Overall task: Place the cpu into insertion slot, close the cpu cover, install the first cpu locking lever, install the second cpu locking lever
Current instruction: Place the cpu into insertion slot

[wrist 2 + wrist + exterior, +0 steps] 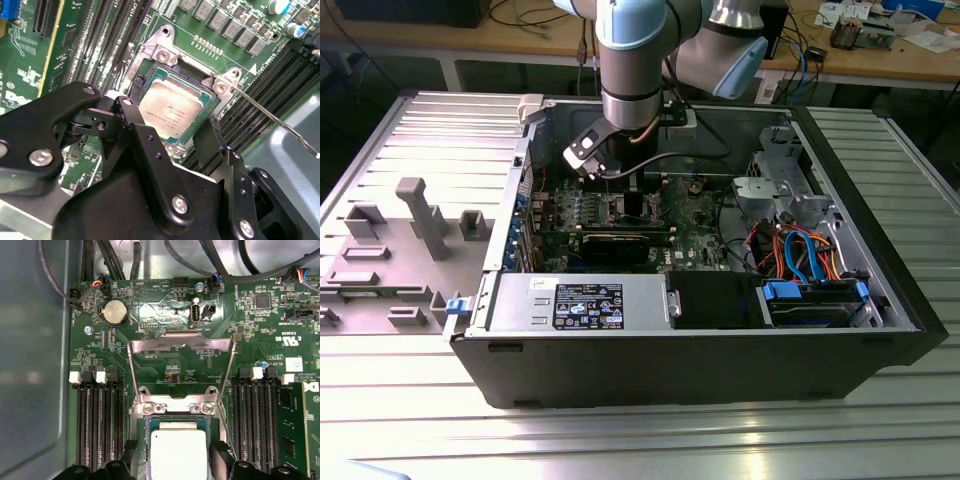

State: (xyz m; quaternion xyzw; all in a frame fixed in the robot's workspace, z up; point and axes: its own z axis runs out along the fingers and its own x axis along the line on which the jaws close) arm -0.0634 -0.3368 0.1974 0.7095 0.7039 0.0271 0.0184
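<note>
Bench: a ribbed metal work surface [640, 440] is seen in the exterior view, with cluttered wooden tables behind it.
Computer case: an open black case [670, 370] is laid on its side on the bench, its inside turned upward.
Arm: the robot arm [635, 60] is reached down into the case from above, over the middle of the board.
Motherboard: a green motherboard [260, 320] is fixed flat in the case floor, with long black memory slots on both sides of the socket.
Gripper: the gripper [169, 116] is held just above the socket; its black fingers [145, 145] are spread apart, one on each side of the chip, and nothing is clamped between them.
Cpu cover: the cpu cover [150, 343] is swung back on its hinge and stands open, away from the socket.
Insertion slot: the insertion slot [159, 50] is uncovered, and its silvery rim is visible around the chip.
Cpu: the cpu [178, 455] is seated flat in the insertion slot, metal top upward, between the fingers but apart from both.
Locking lever: one thin wire lever [270, 117] is raised clear beside the socket.
Handling: the cpu is judged light, rigid and smooth-topped, and fragile on its underside; hold is best taken on two opposite edges, kept level.
</note>
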